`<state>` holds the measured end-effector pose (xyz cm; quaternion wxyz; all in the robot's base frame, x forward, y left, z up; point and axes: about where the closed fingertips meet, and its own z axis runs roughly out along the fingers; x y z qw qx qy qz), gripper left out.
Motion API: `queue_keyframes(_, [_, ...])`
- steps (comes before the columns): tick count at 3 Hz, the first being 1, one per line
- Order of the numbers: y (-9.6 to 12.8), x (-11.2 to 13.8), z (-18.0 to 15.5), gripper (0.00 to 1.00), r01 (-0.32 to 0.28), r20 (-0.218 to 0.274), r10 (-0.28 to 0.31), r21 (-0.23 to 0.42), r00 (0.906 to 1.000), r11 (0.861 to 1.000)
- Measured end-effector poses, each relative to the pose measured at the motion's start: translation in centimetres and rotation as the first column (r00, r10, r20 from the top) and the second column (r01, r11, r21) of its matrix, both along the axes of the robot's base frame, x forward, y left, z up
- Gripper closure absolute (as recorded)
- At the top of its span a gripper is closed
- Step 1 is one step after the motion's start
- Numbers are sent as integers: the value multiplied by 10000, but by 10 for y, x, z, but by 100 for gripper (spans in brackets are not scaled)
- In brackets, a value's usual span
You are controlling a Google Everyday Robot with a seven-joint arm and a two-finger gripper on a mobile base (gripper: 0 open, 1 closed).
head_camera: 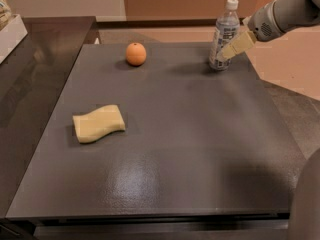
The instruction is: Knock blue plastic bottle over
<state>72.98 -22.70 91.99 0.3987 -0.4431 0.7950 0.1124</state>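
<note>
The blue plastic bottle (224, 34) stands upright at the far right of the dark grey table (165, 149); it is clear, with a white cap and a pale blue-and-white label. My gripper (224, 55) comes in from the upper right on a grey arm. Its pale yellow fingers (237, 45) lie against the right side of the bottle's lower half.
An orange (135, 54) sits at the far middle of the table. A yellow sponge (98, 123) lies at the left middle. A dark counter (35, 74) adjoins on the left. The table's right edge (275, 114) drops to a tan floor.
</note>
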Motion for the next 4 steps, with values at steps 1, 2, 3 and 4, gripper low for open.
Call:
queue_keyframes(1, [7,10,4,0,27,71,-29,358,10000,9994])
queue_keyframes(2, [16,12,4,18,-199,9,199,719,9998,9972])
queue_keyframes(3, [19,12,5,41,-310,-45,316,947,9995,9950])
queue_keyframes(4, [20,10,9,65,-378,-39,384,1016,9993,9941])
